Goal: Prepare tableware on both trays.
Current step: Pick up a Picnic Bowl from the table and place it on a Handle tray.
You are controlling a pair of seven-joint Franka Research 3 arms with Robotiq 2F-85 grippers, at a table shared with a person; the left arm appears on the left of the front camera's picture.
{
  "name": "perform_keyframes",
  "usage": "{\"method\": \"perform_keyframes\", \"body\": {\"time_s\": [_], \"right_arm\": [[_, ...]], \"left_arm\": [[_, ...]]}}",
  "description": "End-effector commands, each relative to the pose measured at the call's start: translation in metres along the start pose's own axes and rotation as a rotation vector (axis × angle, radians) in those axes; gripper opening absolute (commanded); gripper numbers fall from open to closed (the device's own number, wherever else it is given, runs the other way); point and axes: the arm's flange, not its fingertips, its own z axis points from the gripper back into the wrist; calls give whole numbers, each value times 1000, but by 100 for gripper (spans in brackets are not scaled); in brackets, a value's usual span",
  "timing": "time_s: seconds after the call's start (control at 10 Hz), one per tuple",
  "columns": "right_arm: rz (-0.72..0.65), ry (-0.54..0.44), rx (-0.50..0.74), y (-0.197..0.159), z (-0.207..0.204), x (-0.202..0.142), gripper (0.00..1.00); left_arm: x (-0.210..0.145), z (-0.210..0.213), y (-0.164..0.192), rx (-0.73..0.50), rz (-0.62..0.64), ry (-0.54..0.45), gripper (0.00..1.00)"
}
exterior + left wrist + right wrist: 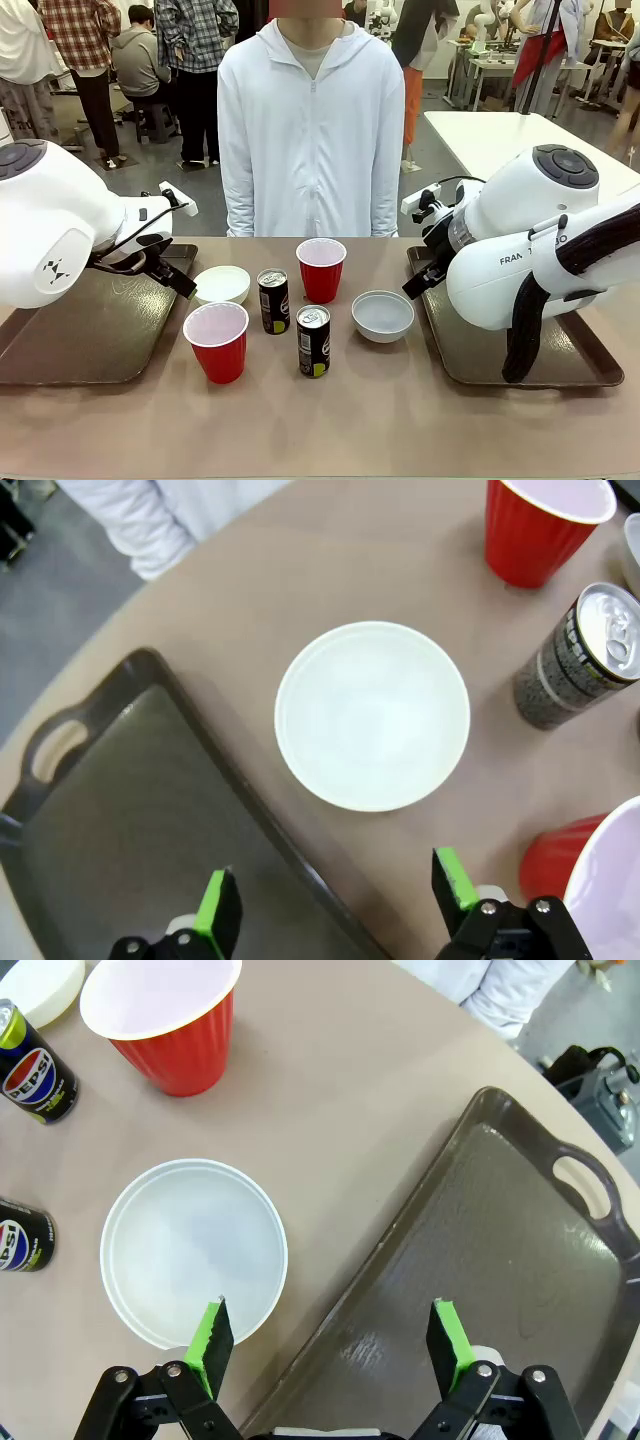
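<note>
**Left wrist view**
- far red cup point(545, 525): top clipped by the upper edge.
- far can point(575, 660), next to that cup: right side clipped, label print too blurred to read.
- near red cup point(590, 870), past the can from the far red cup: only a corner wedge shows.
- pale sliver point(634, 550) beside the far red cup: too little to name.
- left tray point(110, 820): runs off the left and bottom edges.
- left end effector point(335, 895): body cut by the bottom edge.

**Right wrist view**
- left bowl point(40, 990), beside the far red cup: only an arc shows.
- near can point(20, 1240): cut by the left edge.
- right bowl point(190, 1250): the rim farthest from the far red cup sits behind the right end effector point(330, 1335).
- right tray point(500, 1260): runs off the right and bottom edges.

**Front view**
- arms point(60, 230): they cover part of each tray and part of both end effectors. Fingertips cannot be told.
</note>
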Motion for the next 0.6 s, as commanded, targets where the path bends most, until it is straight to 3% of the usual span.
{"method": "perform_keyframes", "body": {"time_s": [0.0, 0.3, 0.5], "right_arm": [[0, 0, 0, 0, 0, 0, 100], [0, 0, 0, 0, 0, 0, 100], [-28, 17, 35, 10, 16, -2, 100]], "left_arm": [[0, 0, 0, 0, 0, 0, 100], [0, 0, 0, 0, 0, 0, 100], [-8, 33, -5, -41, 28, 49, 100]]}}
